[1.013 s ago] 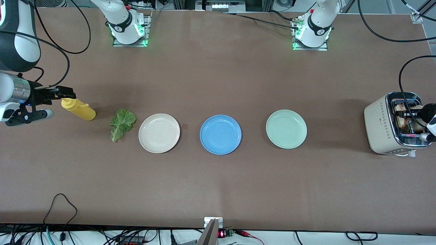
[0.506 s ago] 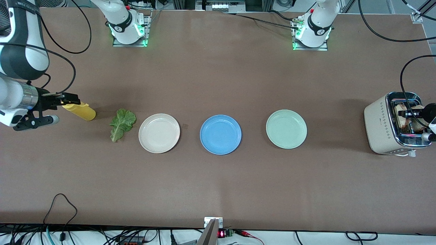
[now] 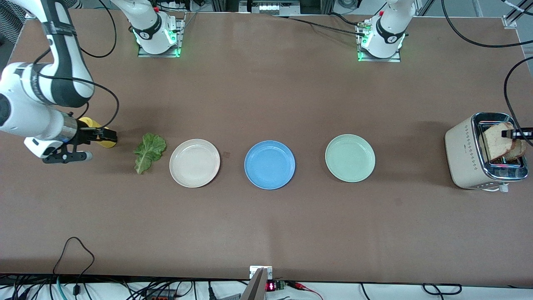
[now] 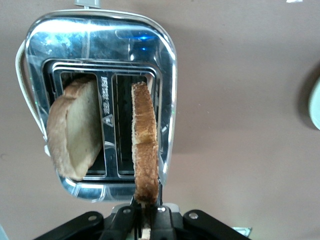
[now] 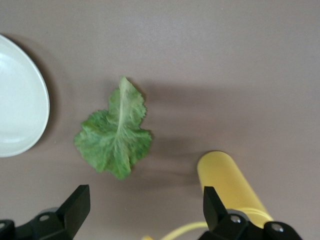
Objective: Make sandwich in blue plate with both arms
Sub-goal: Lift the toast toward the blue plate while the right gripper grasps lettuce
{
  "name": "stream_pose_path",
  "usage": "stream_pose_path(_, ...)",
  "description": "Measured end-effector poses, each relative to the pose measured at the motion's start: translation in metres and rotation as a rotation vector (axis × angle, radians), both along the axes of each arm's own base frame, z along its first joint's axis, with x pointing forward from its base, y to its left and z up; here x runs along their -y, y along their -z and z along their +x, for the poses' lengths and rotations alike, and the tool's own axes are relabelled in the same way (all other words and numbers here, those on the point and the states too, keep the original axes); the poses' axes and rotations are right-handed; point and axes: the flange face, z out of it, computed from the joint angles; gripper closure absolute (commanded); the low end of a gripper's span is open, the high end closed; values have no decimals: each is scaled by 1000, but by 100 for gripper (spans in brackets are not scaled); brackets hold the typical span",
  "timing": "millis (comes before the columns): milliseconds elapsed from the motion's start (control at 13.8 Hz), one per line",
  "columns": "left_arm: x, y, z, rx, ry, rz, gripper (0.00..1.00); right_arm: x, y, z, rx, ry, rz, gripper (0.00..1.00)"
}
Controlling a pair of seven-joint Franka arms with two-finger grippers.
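The blue plate [image 3: 270, 165] stands empty in the middle of the table. The lettuce leaf [image 3: 149, 152] lies flat beside the beige plate [image 3: 194, 163], toward the right arm's end; it also shows in the right wrist view [image 5: 114, 138]. My right gripper [image 3: 110, 135] [image 5: 145, 206] is open and empty over the yellow bottle [image 3: 109, 143], just short of the leaf. My left gripper [image 3: 509, 133] [image 4: 146, 221] is shut on a toasted bread slice [image 3: 496, 140] [image 4: 145, 150], held half raised out of the toaster [image 3: 464, 152]. A second slice [image 4: 70, 131] sits in the other slot.
A pale mint-green plate [image 3: 349, 158] stands between the blue plate and the toaster. The yellow squeeze bottle [image 5: 232, 187] lies on its side beside the leaf. The toaster's cable lies close against its side.
My right arm has swung along the table toward the lettuce and now covers most of the yellow bottle. My left gripper has lifted the bread slice up out of the toaster slot.
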Motion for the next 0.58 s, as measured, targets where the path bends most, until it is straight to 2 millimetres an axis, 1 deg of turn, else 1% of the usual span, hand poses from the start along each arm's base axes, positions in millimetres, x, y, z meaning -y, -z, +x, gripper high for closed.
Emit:
stream_pose_path(145, 13, -22, 5, 20, 26, -7, 99, -25, 12, -4, 18, 42, -10, 0)
stream_pose_path(217, 26, -34, 8, 39, 47, -10, 99, -36, 18, -6, 30, 58, -12, 0)
stream_pose_path(289, 42, -48, 12, 62, 74, -15, 99, -44, 24, -8, 43, 63, -13, 0)
stream_pose_path(434, 85, -76, 15, 98, 115, -21, 99, -49, 43, -13, 67, 70, -12, 0)
stream_pose_path(579, 130, -91, 17, 110, 140, -54, 99, -49, 65, -20, 85, 70, -10, 0)
